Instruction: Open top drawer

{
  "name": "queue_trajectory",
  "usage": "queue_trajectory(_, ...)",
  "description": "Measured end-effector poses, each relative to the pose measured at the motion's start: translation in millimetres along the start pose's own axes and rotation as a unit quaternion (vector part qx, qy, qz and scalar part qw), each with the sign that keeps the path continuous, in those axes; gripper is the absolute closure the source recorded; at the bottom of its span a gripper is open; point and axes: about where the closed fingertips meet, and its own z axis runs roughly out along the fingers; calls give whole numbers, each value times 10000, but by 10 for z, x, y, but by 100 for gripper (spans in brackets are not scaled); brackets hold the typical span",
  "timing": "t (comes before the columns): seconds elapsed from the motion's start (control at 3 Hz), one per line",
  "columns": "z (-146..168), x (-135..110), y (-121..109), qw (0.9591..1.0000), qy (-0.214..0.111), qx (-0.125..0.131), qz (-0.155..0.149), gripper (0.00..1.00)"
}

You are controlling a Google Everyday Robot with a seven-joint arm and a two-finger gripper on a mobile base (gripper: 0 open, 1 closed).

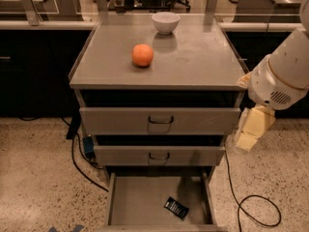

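Note:
The top drawer (116,121) is the widest gray drawer front, right under the cabinet top, with a small dark wire handle (161,120) at its centre. A dark gap shows above its front. My gripper (247,140) is the cream-coloured end of the white arm (282,76). It hangs to the right of the cabinet, just off the drawer's right end and slightly below it, touching nothing.
An orange (143,55) and a white bowl (165,22) sit on the cabinet top. The middle drawer (120,155) is below. The bottom drawer (140,197) is pulled out and holds a dark packet (175,207). Cables (251,211) lie on the floor on both sides.

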Motion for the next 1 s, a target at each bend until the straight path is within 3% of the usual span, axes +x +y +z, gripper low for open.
queue_trajectory(0.33, 452, 7, -54, 9952, -867, -270, 367, 0)
queue_trajectory(0.67, 512, -102, -135, 9903, -1253, -225, 550, 0)
queue_trajectory(1.0, 509, -107, -132, 9904, -1251, -225, 545, 0)
